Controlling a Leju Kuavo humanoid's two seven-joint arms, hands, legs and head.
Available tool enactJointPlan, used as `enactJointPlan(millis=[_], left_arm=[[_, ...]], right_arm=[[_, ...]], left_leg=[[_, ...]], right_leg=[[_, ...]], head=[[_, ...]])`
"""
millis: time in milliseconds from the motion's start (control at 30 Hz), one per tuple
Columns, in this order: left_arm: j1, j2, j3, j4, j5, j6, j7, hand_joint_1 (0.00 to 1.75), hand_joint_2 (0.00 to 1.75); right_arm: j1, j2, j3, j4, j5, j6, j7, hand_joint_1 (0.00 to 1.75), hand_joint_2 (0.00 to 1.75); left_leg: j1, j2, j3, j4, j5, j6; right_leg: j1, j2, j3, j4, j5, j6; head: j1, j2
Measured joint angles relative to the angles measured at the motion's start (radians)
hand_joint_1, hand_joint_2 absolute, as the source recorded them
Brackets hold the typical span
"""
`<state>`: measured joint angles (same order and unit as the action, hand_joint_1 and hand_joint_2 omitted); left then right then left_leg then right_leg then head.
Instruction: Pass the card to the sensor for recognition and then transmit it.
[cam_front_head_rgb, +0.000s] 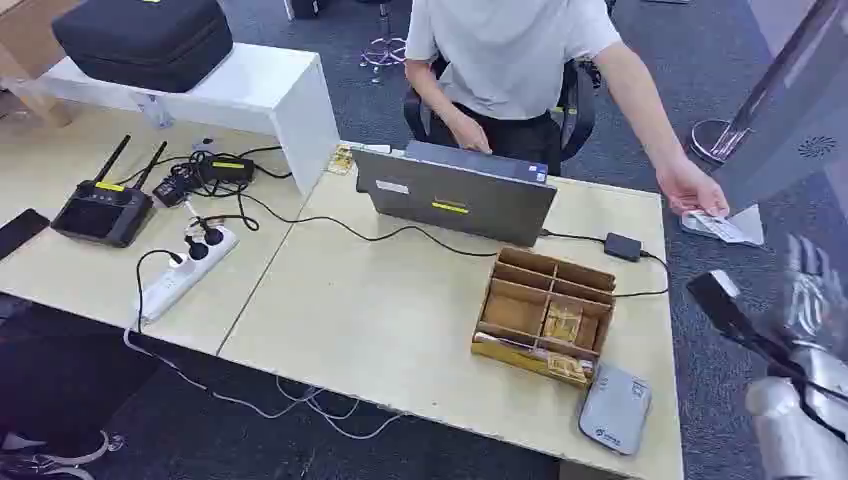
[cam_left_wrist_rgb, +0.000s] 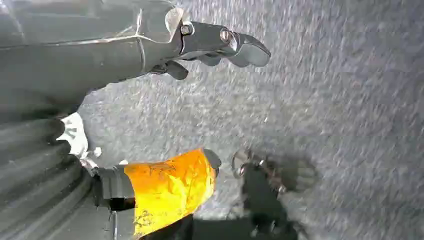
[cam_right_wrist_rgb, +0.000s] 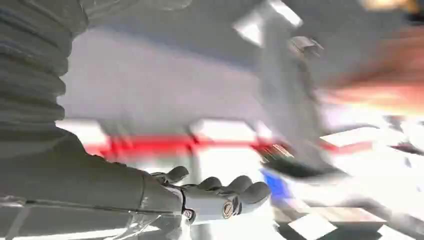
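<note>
On the far left of the pale wooden bench (cam_front_head_rgb: 380, 320) sit a black router with two antennas (cam_front_head_rgb: 103, 208) and a white power strip (cam_front_head_rgb: 185, 272) with black plugs. A grey laptop (cam_front_head_rgb: 455, 190) stands open toward a seated person in a white shirt (cam_front_head_rgb: 510, 45). Just right of the middle, a brown cardboard tray with divided compartments (cam_front_head_rgb: 545, 310) holds small yellowish packets I cannot identify. Touching its near right corner lies a grey rounded sensor pad (cam_front_head_rgb: 614, 408), smooth plastic with a small blue logo.

Beyond the right edge of the bench, the person's hand (cam_front_head_rgb: 692, 188) holds out a white card (cam_front_head_rgb: 722, 228) between the fingers; this looks like the task's card, though its print is too small to read. It should be thin, stiff and light, slick on its faces, so pinching it by one short edge between thumb and finger seems the surest hold, leaving the flat face free to meet the sensor pad.

The robot's left hand (cam_left_wrist_rgb: 220, 47) hangs over grey speckled carpet, dark fingers loosely curled, apart from the thumb, holding nothing. At the far right, the silver right hand (cam_front_head_rgb: 812, 290) is raised near the card, blurred; in the right wrist view its fingers (cam_right_wrist_rgb: 235, 187) curl slightly, spread and empty.
</note>
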<state>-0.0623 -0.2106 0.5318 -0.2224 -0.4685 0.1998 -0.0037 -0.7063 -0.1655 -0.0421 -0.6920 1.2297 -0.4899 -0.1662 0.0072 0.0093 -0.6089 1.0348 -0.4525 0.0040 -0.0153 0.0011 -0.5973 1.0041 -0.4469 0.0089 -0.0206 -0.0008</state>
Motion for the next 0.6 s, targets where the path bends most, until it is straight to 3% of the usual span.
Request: enactJointPlan(millis=[67,200,333,600], left_arm=[[0.0,-0.002,0.0,0.0,-0.001,-0.04,0.025,0.0,1.75],[0.003,-0.011,0.0,0.0,0.006,-0.141,0.018,0.0,1.75],[0.003,-0.025,0.0,0.0,0.017,-0.193,-0.01,0.0,1.75],[0.003,-0.047,0.0,0.006,0.026,-0.256,0.013,0.0,1.75]], right_arm=[[-0.044,0.029,0.098,-0.005,0.03,-0.021,0.021,0.0,1.75],[-0.104,0.079,0.244,-0.006,0.068,-0.067,0.042,0.0,1.75],[-0.124,0.108,0.319,-0.011,0.062,-0.072,0.047,0.0,1.75],[-0.124,0.136,0.41,-0.07,0.046,-0.035,0.066,0.0,1.75]], left_leg=[[0.001,-0.005,-0.001,0.0,0.002,-0.001],[0.002,-0.007,-0.003,0.0,0.002,-0.002],[0.002,-0.007,-0.004,0.0,0.002,-0.002],[0.002,-0.007,-0.004,0.0,0.002,-0.002]], right_leg=[[0.001,-0.004,0.0,0.0,0.0,0.0],[0.002,-0.006,0.0,0.0,0.0,0.0],[0.002,-0.006,-0.001,0.0,0.0,0.0],[0.002,-0.007,-0.001,0.0,0.0,0.0]], head=[[0.0,0.0],[0.0,0.0],[0.0,0.0],[0.0,0.0]])
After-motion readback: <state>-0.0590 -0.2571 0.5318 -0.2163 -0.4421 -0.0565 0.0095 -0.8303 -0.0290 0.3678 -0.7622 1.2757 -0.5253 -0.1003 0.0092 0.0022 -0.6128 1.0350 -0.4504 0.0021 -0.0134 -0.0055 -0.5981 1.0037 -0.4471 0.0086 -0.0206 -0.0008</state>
